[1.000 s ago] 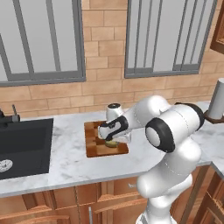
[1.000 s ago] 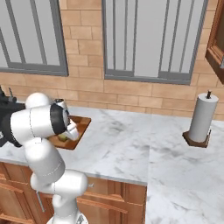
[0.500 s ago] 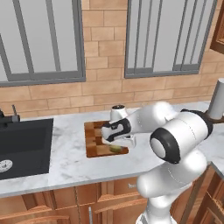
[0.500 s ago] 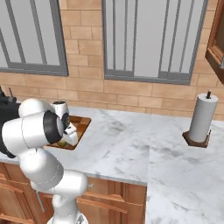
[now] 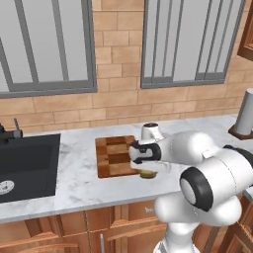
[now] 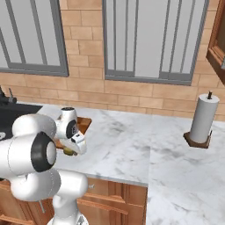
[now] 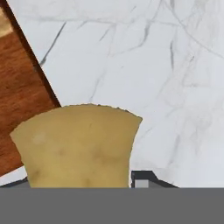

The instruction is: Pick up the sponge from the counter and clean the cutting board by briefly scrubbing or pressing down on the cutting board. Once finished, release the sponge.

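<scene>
The checkered wooden cutting board (image 5: 114, 156) lies on the white marble counter (image 5: 74, 173), right of the sink. My gripper (image 5: 147, 171) hangs at the board's front right corner, shut on the yellow-tan sponge (image 5: 147, 174). From the right base view the sponge (image 6: 68, 152) peeks out under the gripper (image 6: 70, 149), with a corner of the board (image 6: 83, 125) behind the arm. Up close in the hand view, the sponge (image 7: 78, 144) sits between my gripper (image 7: 83, 183) fingers, over bare counter (image 7: 157, 65), and the board's edge (image 7: 17, 100) runs at the left.
A black sink basin (image 5: 24, 165) with a faucet (image 5: 10, 132) is set into the counter at the left. A paper towel roll on a wooden holder (image 6: 202, 119) stands far to the right. A brick wall and windows back the counter.
My hand has carried the sponge from the middle of the cutting board to its front right corner, now partly over the counter. The elbow has swung lower and to the right.
</scene>
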